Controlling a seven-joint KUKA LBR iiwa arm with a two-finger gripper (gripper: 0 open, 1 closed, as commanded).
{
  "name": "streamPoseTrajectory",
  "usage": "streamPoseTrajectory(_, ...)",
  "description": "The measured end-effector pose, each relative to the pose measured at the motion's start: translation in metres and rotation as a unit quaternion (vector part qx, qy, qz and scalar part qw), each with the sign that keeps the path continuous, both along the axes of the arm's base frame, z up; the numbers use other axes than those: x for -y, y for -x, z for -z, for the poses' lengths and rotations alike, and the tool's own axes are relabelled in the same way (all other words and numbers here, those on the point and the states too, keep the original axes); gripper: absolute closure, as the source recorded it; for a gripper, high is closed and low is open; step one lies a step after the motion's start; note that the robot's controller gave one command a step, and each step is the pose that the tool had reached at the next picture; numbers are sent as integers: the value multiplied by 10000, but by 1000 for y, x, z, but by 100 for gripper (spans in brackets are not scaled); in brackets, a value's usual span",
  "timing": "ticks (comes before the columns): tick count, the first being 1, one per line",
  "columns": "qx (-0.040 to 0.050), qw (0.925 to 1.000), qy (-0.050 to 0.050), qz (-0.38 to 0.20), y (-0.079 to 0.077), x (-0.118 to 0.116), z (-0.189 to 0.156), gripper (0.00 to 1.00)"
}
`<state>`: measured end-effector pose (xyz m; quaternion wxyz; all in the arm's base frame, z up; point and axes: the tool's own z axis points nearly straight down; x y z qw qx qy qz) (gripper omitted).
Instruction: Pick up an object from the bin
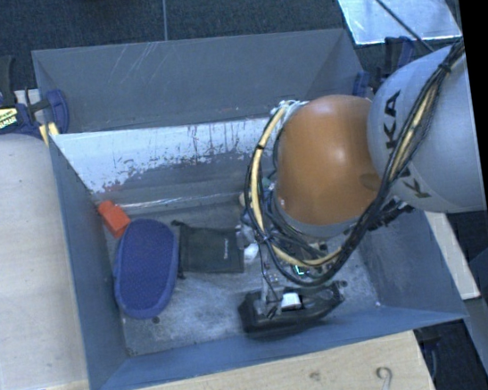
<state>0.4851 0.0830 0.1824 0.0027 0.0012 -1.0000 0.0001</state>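
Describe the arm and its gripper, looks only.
The arm has a thick, rounded silver-grey casing with black KUKA lettering. A smooth orange dome cover sits at its wrist, ringed by looping yellow and black cables. Beneath is the gripper, a dark, blocky unit with small white parts.

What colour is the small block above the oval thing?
The small block is orange; camera view.
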Motion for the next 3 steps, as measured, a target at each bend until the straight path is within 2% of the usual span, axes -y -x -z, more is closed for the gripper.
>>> streamPoseTrajectory(1,43,9949,0,-1010,-135,24,99,0)
streamPoseTrajectory(2,52,9949,-8,-1003,-135,23,96,100)
streamPoseTrajectory(3,92,9955,-5,-944,-124,13,-30,100)
